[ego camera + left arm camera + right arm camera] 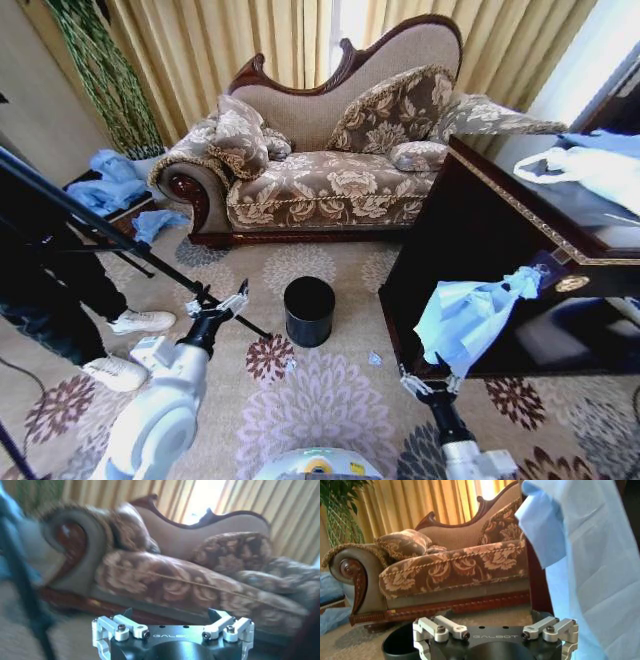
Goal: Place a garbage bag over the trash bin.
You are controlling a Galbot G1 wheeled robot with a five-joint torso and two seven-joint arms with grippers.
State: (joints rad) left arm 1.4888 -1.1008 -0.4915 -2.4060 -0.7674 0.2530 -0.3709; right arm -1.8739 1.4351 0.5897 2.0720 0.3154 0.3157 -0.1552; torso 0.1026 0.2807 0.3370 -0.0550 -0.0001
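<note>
Two arms reach out over the patterned carpet (330, 400). One black trash bin (309, 310) stands at the centre, in front of the sofa (330, 170). At about nine o'clock from it the left gripper (217, 304) hangs in the air with its fingers spread, holding nothing. Round at four o'clock the right gripper (428, 384) sits just beneath the light-blue garbage bag (468, 315), which hangs in front of the dark counter (480, 230); that gripper is not pinching the bag.
</note>
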